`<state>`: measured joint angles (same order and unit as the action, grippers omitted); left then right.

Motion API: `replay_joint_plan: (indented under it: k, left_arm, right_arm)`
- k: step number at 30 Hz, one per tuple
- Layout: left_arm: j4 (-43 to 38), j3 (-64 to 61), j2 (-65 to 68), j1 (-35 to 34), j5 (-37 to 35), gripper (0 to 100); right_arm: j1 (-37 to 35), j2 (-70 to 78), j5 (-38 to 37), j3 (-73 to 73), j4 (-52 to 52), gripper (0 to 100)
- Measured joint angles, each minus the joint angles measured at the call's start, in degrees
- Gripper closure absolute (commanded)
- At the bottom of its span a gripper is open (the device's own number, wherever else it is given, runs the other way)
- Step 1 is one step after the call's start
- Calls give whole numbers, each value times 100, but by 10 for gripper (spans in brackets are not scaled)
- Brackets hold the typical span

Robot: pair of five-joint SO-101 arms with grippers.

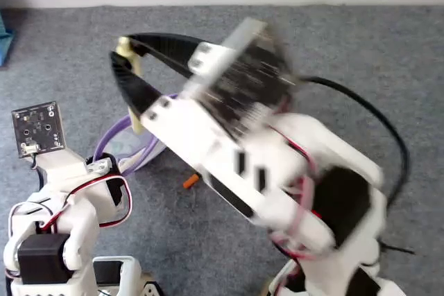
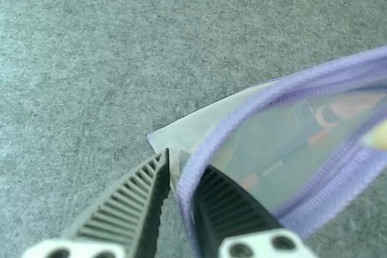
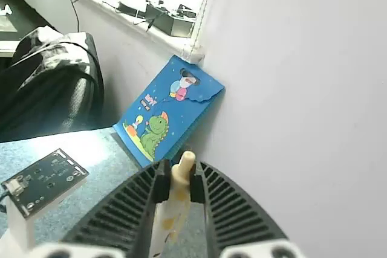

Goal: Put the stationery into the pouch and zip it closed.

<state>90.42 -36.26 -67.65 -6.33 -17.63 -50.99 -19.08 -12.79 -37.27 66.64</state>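
**High view, then both wrists: pouch pinched at a corner, cream stick clamped**

High view. The pouch [image 1: 114, 136] is held up off the grey table [image 1: 347, 67], close to the left arm's wrist. It has lilac trim and a pale, see-through wall. The right gripper [image 1: 119, 53] is clamped on a cream stick [image 1: 125, 48] near the stick's upper end. The stick's lower end shows at the pouch's edge; I cannot tell whether it is inside. A small orange piece [image 1: 191, 181] lies on the table just beside the pouch, outside it.

Left wrist view. The left gripper [image 2: 181, 168] is pinched closed on one corner of the pouch [image 2: 290, 149]. One finger sits on each side of the lilac band. Orange and dark shapes show through the wall, too blurred to identify singly. A pale yellow shape [image 2: 378, 137] sits at the zip; I cannot tell what it is.

Right wrist view. The right gripper [image 3: 178, 176] is closed on the cream stick [image 3: 169, 216]. Its rounded tip pokes past the fingertips, and its body carries orange-yellow marks. Behind it, a blue gift bag [image 3: 169, 110] with a cartoon dinosaur leans against a white wall [image 3: 302, 119]; its lettering is too small to read. A circuit board [image 3: 42, 179] sits on a white mount nearby.
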Motion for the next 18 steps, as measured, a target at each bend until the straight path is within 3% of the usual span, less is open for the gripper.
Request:
replay_joint_plan:
  k: [10, 16, 18]
  left_arm:
    - [0, 0, 0, 0, 0, 987]
    - [0, 0, 0, 0, 0, 987]
    - [0, 0, 0, 0, 0, 987]
  right_arm:
    - [97, 791, -53, 0, 448, 977]
    - [237, 897, -53, 0, 1160, 753]
    - [237, 897, -53, 0, 1371, 731]
